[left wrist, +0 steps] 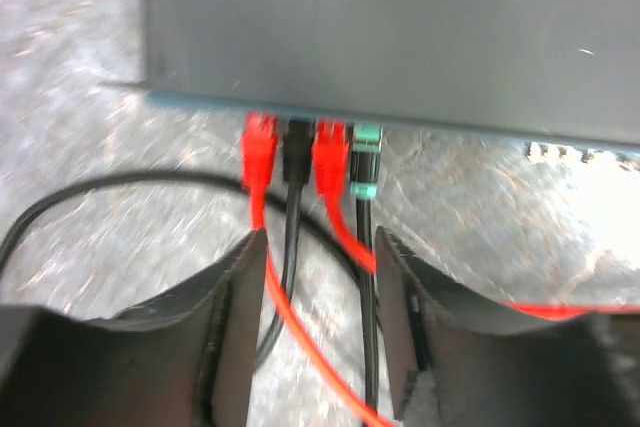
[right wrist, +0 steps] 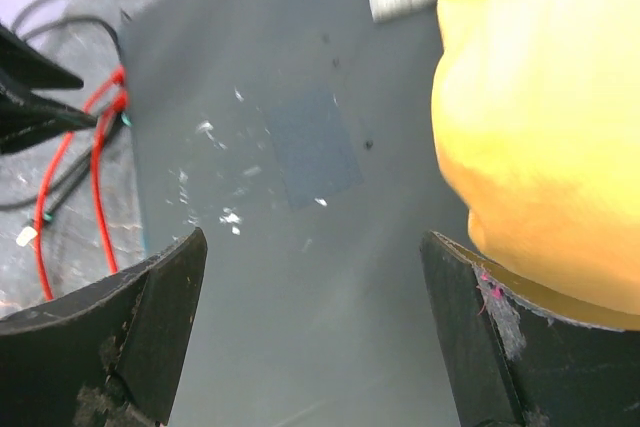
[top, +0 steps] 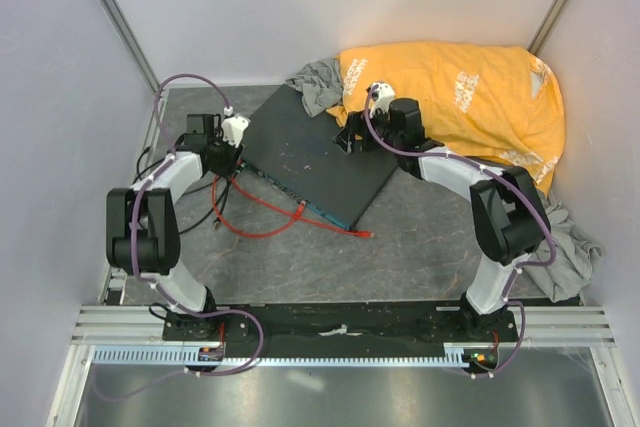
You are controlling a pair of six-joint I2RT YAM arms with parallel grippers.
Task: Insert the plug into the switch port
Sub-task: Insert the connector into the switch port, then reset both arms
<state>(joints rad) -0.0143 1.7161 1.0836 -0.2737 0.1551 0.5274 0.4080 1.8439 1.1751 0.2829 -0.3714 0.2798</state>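
The switch [left wrist: 400,37] is a flat dark grey box with a blue-green front edge [left wrist: 200,103]. In the left wrist view, two red plugs [left wrist: 260,152] [left wrist: 330,157] sit in neighbouring switch ports, with a black plug [left wrist: 298,155] between them and a green one [left wrist: 366,162] beside them. I cannot tell which red plug is the task's. My left gripper [left wrist: 320,242] [top: 228,155] stands just in front of them, open, with a red cable [left wrist: 300,332] and black cables running loosely between its fingers. My right gripper [right wrist: 312,237] [top: 350,139] hangs open over the switch top [right wrist: 300,247].
An orange cloth [top: 460,97] [right wrist: 540,127] lies at the back right, close to my right fingertip, with a grey cloth [top: 315,82] beside it. A red cable loop [top: 250,219] lies on the table ahead of the switch. A loose red cable end [top: 365,234] rests by its near corner.
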